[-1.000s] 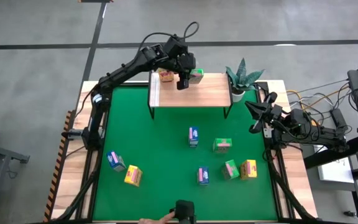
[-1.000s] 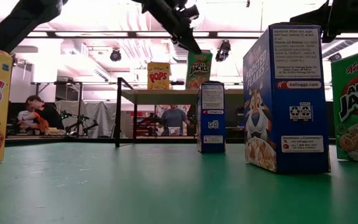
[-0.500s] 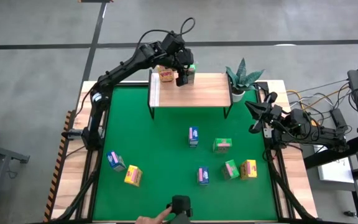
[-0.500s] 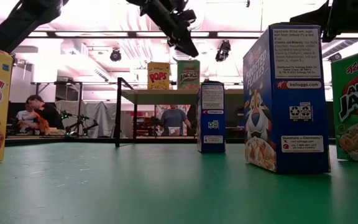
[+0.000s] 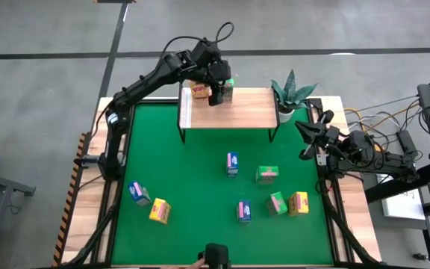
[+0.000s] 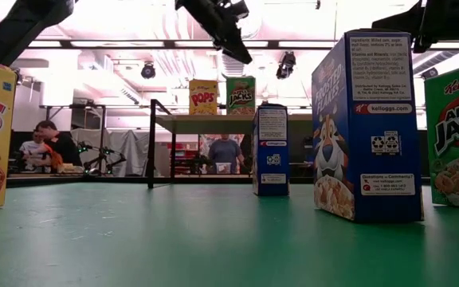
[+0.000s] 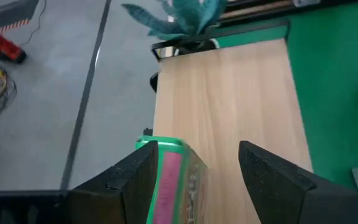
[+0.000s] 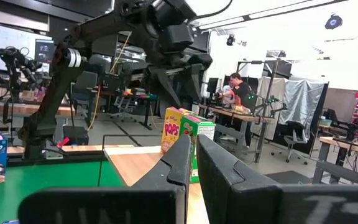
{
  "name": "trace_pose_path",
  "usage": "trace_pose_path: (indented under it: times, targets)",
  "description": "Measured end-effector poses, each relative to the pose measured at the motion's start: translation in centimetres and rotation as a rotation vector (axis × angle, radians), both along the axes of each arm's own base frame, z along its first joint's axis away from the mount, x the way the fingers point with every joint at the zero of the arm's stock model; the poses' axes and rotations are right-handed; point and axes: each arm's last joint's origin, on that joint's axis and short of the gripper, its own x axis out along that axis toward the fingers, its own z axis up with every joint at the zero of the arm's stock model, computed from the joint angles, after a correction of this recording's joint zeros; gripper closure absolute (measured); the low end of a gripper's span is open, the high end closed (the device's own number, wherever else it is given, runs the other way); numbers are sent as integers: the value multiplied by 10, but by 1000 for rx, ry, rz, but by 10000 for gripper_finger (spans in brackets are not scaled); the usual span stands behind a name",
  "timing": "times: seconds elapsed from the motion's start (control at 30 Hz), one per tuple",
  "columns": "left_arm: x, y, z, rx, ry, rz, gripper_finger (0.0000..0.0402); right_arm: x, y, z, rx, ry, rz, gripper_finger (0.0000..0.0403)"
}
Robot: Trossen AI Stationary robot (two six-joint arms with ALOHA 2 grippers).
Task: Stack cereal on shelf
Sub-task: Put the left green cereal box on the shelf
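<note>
two small cardboard cereal boxes, a yellow one [image 5: 198, 90] and a green one [image 5: 226, 90], stand upright side by side on the pale wood shelf [image 5: 237, 112]; the left gripper [image 5: 216, 94] hangs just above the green box, fingers spread and released. seven boxes remain on the green bench [image 5: 192, 187], all nearer the camera than the shelf. the right gripper [image 5: 305, 152], clenched on nothing, waits at the bench's right edge, nearer the loose green box [image 5: 266, 174]
</note>
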Motion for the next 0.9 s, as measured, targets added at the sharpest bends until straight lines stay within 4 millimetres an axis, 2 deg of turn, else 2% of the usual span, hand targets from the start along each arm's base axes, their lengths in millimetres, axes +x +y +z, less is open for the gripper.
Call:
trace_pose_path:
  times: [0.17,0.33,0.47,0.9]
  targets:
    - [-5,3,3,161,85,24,234,0,0,0,-1,0,0,385]
    - [1,20,-16,152,123,61,324,0,0,0,0,0,0,385]
    - [4,23,-20,144,126,66,389,0,0,0,0,0,0,385]
    - [9,25,-22,80,63,141,391,0,0,0,1,0,0,385]
